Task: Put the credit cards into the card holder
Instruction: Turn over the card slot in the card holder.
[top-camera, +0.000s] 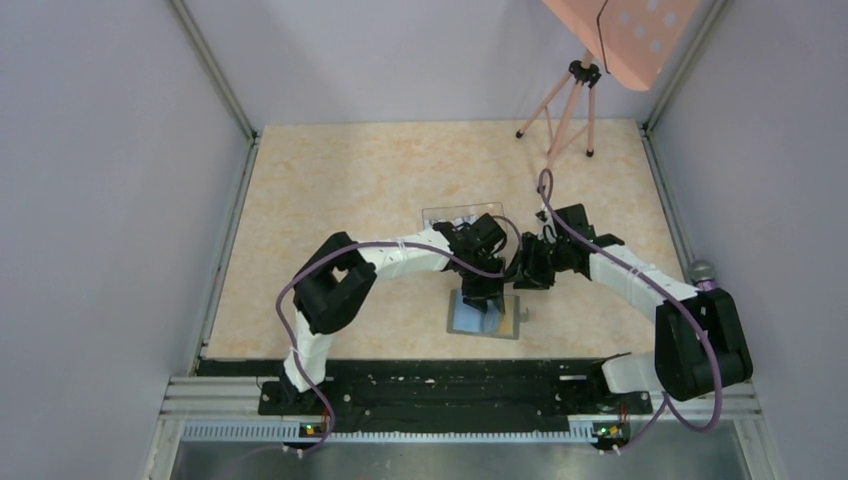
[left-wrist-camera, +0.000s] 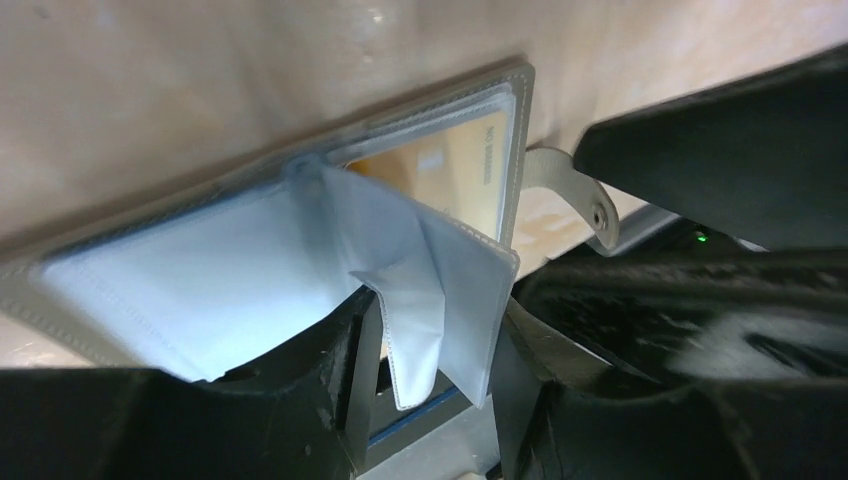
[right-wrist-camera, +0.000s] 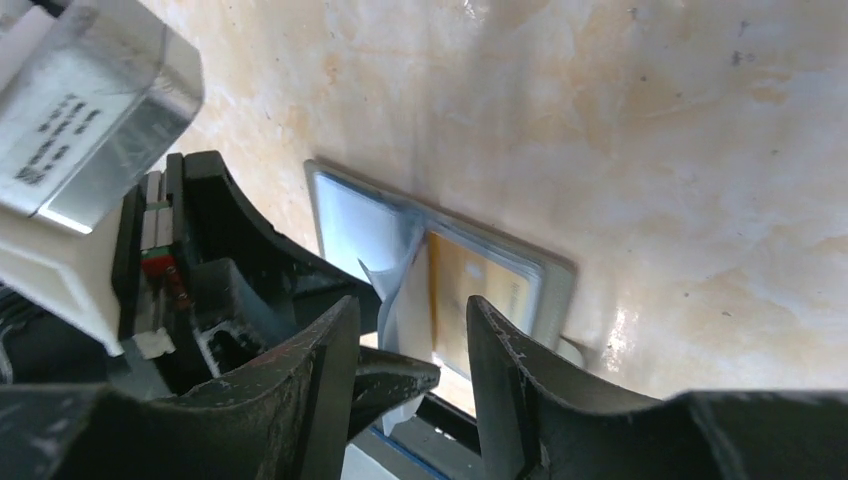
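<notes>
Beige tabletop (top-camera: 350, 190) carries the open card holder (top-camera: 462, 322), an orange credit card (left-wrist-camera: 455, 165) inside. My left pincer (top-camera: 486, 305) straddles its raised sleeve (left-wrist-camera: 400, 250), parted; my right pincer (top-camera: 519, 282), parted too, hovers at about two o'clock.

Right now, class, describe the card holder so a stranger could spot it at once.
On the beige table, look under the left gripper, near the table's front edge. The card holder lies open: grey-edged, pale blue inside, an orange card in one pocket, unlike the clear box behind.
</notes>
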